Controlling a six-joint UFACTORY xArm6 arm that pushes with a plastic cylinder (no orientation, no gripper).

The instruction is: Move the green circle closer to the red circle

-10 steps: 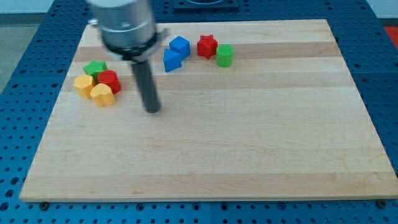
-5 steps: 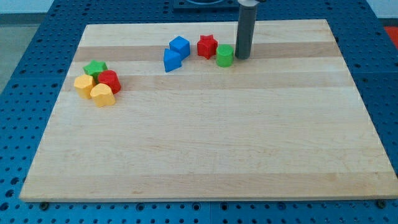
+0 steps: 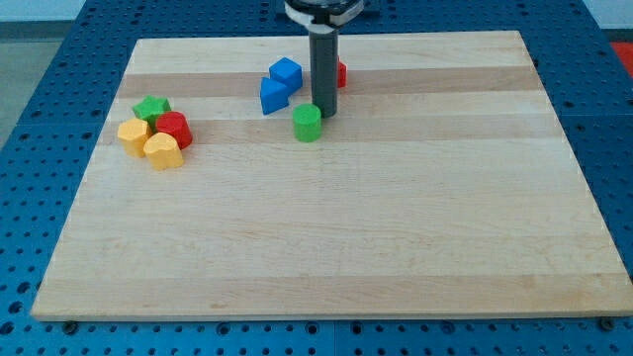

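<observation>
The green circle (image 3: 308, 123) sits on the wooden board (image 3: 396, 218) at upper centre. My tip (image 3: 325, 112) is just to its upper right, touching or nearly touching it. The red circle (image 3: 174, 130) sits far to the view's left in a cluster. The rod hides most of a red star (image 3: 340, 73) behind it.
The left cluster also holds a green star (image 3: 151, 108), a yellow hexagon-like block (image 3: 133, 134) and a yellow block (image 3: 162, 150). Two blue blocks (image 3: 286, 73) (image 3: 273, 96) lie up and left of the green circle.
My tip swung from the left cluster's side to the green circle's right, then pushed it down and left, away from the red star. The other blocks have not moved.
</observation>
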